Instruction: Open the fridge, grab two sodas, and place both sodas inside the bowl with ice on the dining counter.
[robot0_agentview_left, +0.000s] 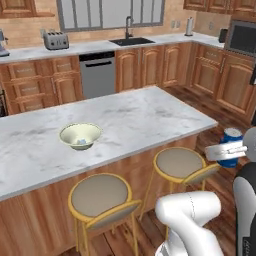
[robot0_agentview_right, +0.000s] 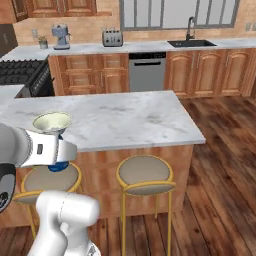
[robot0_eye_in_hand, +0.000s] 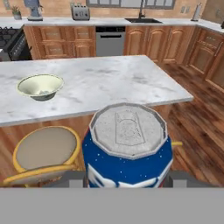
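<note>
The gripper (robot0_agentview_left: 231, 150) clamps a blue can (robot0_eye_in_hand: 127, 151), holding it in the air over the stools (robot0_agentview_left: 99, 196), short of the marble counter (robot0_agentview_left: 145, 117). The bowl (robot0_agentview_left: 80, 135) with ice sits on the counter, well apart from the can.

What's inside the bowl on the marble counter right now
The bowl holds a few small bluish-white ice pieces at its bottom and no can or bottle. In the hand view its near wall hides part of the inside.
</note>
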